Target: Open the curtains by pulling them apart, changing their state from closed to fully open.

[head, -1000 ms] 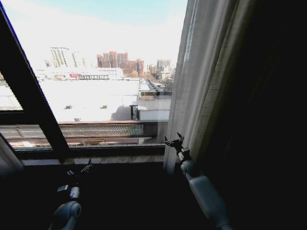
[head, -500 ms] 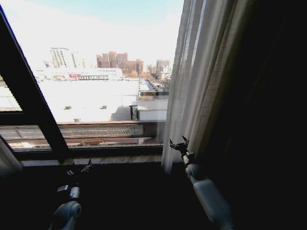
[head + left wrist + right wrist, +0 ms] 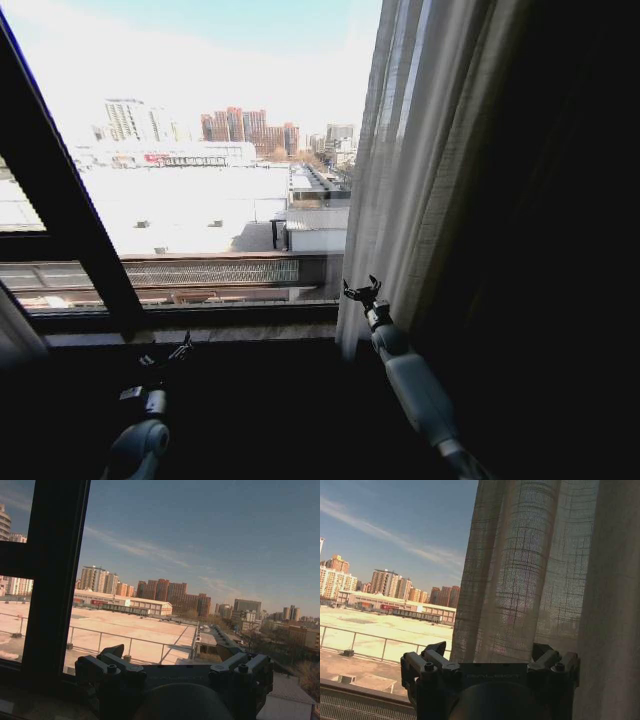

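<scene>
Curtains [image 3: 420,170] bunched right; our right gripper [image 3: 361,292] spread, empty, beside their edge; we'd judge regrasping next; left gripper [image 3: 168,352] open, low.

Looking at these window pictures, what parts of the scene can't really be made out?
- Head view: the curtains run off the top edge, so their rail is cut off; their right side sinks into shadow.
- Head view: the left gripper sits low in dark shadow.
- Right wrist view: whether the right gripper touches the fabric; its own body hides that.

In front of me a pale stone window sill [image 3: 230,333] runs under the dark window frame [image 3: 70,240], and I see nothing lying on it.
</scene>
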{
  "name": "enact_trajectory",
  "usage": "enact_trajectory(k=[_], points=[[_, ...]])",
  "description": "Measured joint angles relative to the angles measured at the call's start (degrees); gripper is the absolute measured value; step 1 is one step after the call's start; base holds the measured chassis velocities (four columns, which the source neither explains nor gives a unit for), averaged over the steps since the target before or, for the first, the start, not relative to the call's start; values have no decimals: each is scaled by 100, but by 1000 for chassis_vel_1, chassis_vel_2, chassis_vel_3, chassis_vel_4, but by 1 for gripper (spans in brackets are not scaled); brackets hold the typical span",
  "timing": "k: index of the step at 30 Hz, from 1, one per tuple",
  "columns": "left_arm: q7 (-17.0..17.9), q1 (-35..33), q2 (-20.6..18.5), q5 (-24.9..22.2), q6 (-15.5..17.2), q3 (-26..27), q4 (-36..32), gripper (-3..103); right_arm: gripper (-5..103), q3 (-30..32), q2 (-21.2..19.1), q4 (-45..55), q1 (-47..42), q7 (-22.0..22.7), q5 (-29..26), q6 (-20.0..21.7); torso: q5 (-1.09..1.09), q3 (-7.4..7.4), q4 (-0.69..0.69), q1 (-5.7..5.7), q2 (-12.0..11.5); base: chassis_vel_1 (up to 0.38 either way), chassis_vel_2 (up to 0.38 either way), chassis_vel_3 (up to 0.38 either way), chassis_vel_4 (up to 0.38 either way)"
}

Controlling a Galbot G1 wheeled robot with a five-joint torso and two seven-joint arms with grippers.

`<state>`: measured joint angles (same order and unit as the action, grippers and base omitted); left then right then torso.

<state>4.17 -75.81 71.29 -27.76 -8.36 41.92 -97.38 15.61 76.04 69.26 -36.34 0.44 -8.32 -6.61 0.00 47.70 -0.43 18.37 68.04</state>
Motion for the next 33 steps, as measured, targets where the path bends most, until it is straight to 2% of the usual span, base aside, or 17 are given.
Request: enact_trajectory(k=[2,5,9,11,14,16,17,19,22,24,25,27,33], points=[[0,0,0,0,0,0,0,100,80,4,-25,17,-16,-72,-12,-52,0,0,0,0,0,0,0,0,0],[0,0,0,0,0,0,0,100,74,5,-38,32,-25,-85,-15,-63,0,0,0,0,0,0,0,0,0],[0,0,0,0,0,0,0,100,52,5,-52,53,-41,-115,-15,-76,1,0,0,0,0,0,0,0,0],[0,0,0,0,0,0,0,100,52,4,-52,55,-41,-120,-15,-76,1,0,0,0,0,0,0,0,0],[0,0,0,0,0,0,0,100,37,-5,-36,76,-41,-206,-149,-78,1,0,0,0,0,0,0,0,0],[0,0,0,0,0,0,0,100,37,-7,-29,84,-41,-226,-190,-86,0,0,0,0,0,0,0,0,0],[0,0,0,0,0,0,0,100,25,-7,-6,101,-42,-274,-236,-109,0,0,0,0,0,0,0,0,0],[0,0,0,0,0,0,0,100,25,-5,6,101,-43,-306,-236,-126,0,0,0,0,0,0,0,0,0],[0,0,0,0,0,0,0,100,9,16,38,80,-54,-411,-245,-231,0,0,1,0,0,0,0,0,0],[0,0,0,0,0,0,0,100,9,18,41,79,-56,-422,-255,-236,0,0,1,0,0,0,0,0,0],[0,0,0,0,0,0,0,100,3,35,48,79,-61,-480,-289,-242,0,0,0,0,0,0,0,0,0],[0,0,0,0,0,0,0,100,1,61,57,79,-63,-543,-360,-242,1,0,0,0,0,0,0,0,0],[0,0,0,0,0,0,0,100,0,95,30,104,-78,-645,-362,-181,0,0,1,0,0,0,0,0,0]])
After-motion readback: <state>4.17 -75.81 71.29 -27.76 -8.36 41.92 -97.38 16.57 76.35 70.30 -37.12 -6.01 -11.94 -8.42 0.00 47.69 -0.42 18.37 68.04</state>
